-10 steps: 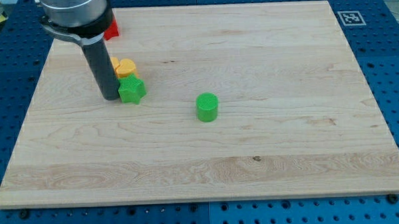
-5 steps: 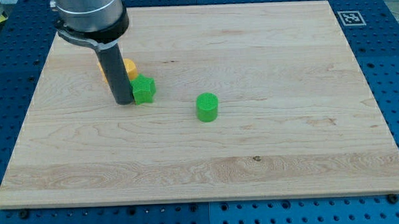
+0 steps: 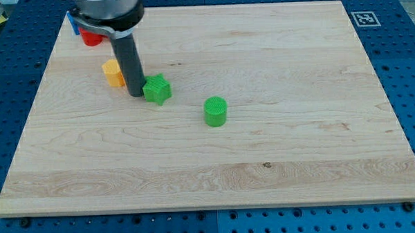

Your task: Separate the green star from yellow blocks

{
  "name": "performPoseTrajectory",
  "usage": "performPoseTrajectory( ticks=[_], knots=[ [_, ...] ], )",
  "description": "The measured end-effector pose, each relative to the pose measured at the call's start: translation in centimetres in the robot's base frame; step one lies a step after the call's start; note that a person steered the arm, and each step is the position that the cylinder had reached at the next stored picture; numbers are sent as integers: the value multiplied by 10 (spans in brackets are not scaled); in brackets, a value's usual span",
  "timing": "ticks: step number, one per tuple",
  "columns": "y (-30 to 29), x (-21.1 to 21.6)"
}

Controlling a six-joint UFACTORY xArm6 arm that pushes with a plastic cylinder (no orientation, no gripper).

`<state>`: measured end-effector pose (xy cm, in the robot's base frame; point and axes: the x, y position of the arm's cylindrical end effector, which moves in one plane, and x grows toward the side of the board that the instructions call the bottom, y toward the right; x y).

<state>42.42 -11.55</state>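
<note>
The green star point(image 3: 157, 89) lies on the wooden board point(image 3: 264, 149), left of centre. My tip point(image 3: 137, 94) stands against the star's left side, touching it. A yellow-orange block point(image 3: 112, 73) lies just left of the rod, partly hidden by it; its shape is unclear. The rod stands between the yellow block and the star. A small gap separates them.
A green cylinder point(image 3: 215, 111) stands to the right of the star. A red block point(image 3: 90, 36) and a bit of a blue block point(image 3: 73, 24) show at the top left, partly hidden by the arm. A marker tag point(image 3: 364, 18) is at the top right corner.
My tip has moved right and pushed the green star right, away from the yellow block. The arm's shift has uncovered the red block at the top left.
</note>
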Motion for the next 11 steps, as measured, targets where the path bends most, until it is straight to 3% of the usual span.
performPoseTrajectory(
  ticks=[4, 11],
  knots=[
    [11, -14],
    [115, -8]
  ],
)
